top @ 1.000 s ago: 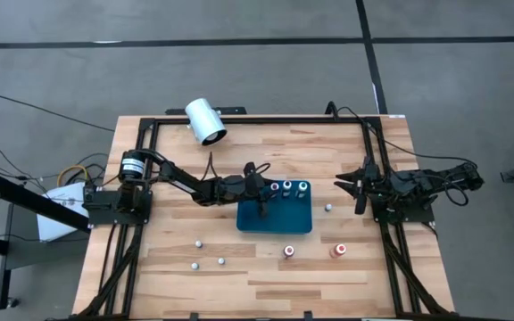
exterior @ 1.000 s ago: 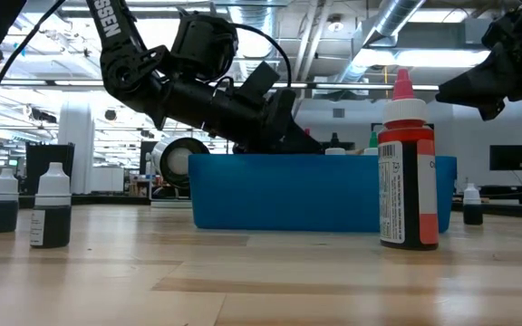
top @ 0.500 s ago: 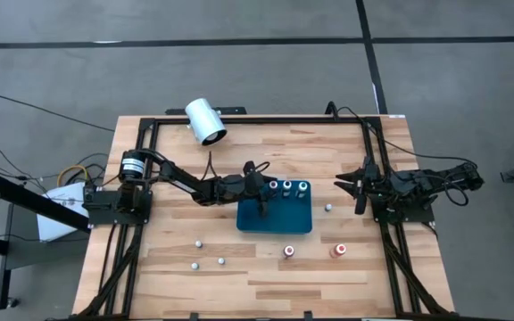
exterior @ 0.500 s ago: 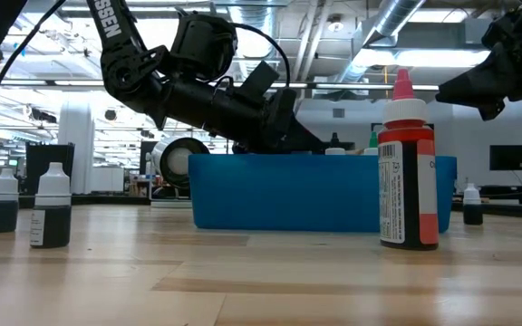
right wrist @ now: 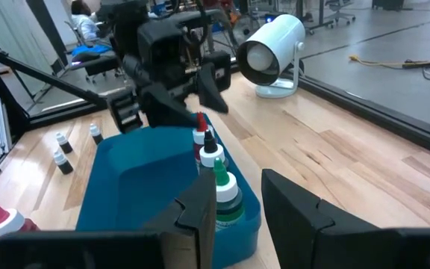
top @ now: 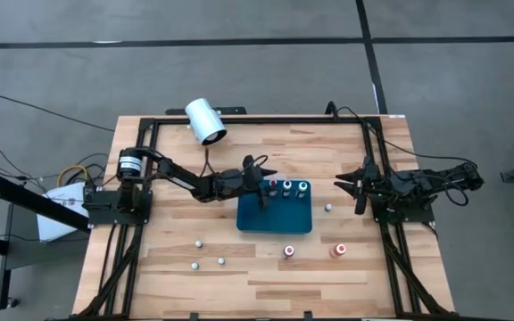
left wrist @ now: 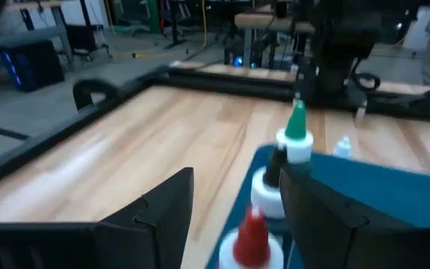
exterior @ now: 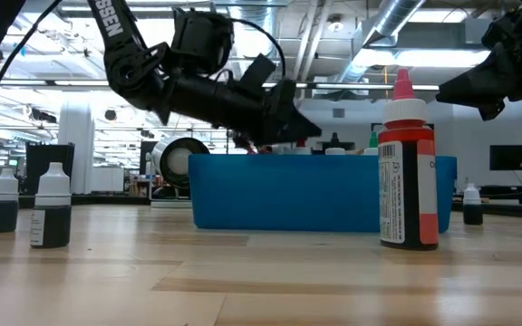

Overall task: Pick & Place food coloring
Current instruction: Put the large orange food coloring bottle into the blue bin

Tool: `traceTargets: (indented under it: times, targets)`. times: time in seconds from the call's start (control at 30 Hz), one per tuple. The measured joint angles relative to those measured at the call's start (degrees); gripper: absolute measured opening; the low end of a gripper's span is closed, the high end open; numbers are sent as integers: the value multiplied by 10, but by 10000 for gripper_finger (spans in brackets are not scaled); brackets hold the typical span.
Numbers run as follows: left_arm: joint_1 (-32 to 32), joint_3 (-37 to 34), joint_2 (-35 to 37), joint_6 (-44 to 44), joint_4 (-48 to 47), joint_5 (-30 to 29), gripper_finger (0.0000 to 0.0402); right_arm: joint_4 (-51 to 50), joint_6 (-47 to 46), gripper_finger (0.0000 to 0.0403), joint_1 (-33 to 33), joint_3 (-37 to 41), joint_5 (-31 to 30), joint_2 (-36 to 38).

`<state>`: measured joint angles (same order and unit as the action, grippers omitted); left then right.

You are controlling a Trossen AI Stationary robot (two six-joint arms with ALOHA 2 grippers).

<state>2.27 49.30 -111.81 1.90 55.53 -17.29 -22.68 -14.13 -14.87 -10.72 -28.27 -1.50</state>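
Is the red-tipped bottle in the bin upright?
Upright: red-tipped bottle stands in the blue bin, tip up, beside two others, below the open left hand.

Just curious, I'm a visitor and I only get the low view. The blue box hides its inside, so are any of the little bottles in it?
Observer: Yes. From above, three food coloring bottles stand in a row along one edge of the blue tray.
Operator: What colours are their tips?
Observer: Red, dark and green, going by the wrist views.
Operator: Is the arm over the box holding one?
Observer: No. The left end effector is open and empty, close to the red-tipped end of the row.
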Motion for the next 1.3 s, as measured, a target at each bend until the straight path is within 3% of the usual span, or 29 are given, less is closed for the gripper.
traceTargets:
  times: [0.4, 0.83, 1.3]
  targets:
    - [-3, 0, 137, -75, -55, 1, 193, 0, 0, 98, 0, 0, 0, 0]
    - [-25, 0, 331, -38, -328, 1, 193, 0, 1, 98, 0, 0, -1, 0]
    - [-25, 0, 349, 3, -403, -10, 193, 12, 2, 98, 0, 0, -1, 0]
